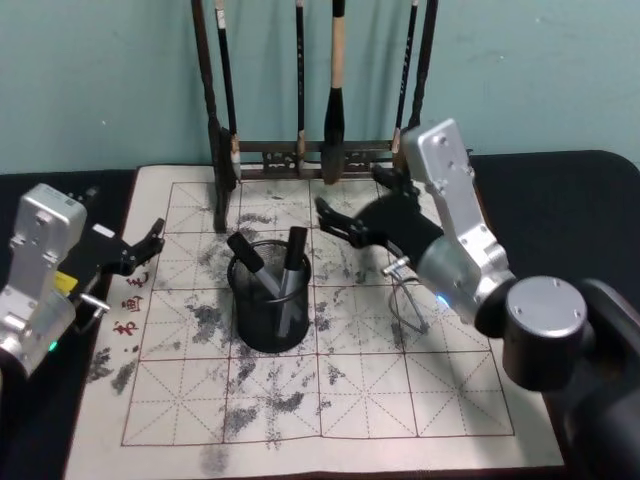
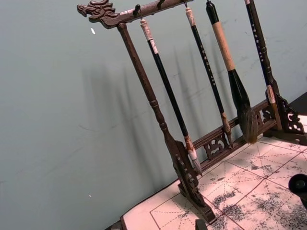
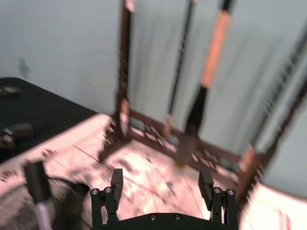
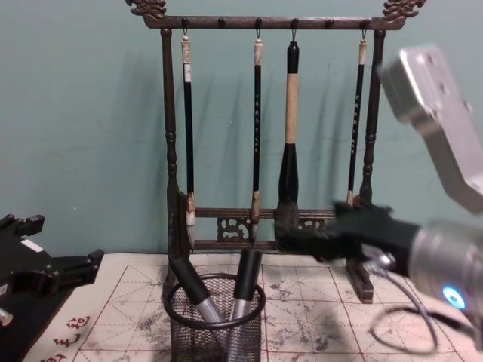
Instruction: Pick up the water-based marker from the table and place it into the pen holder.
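My right gripper (image 1: 335, 220) hovers spread and empty at two o'clock of the pen holder (image 1: 268, 300), where two markers (image 1: 290, 262) stand (light, stiff, slippery barrels; grip mid-barrel). Left gripper (image 1: 148, 240) waits open at nine o'clock.

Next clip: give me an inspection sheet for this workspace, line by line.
Surface: ink-stained grid practice mat on a black table.
Job's things: pen holder on the mat, two markers standing inside.
Clutter: nothing seen.
Hands: right hand open, empty, raised beside the holder; left hand open, empty, at the mat's left edge.
Cables: thin wire loop under the right arm.
Surroundings: wooden brush rack with four hanging brushes, teal wall.
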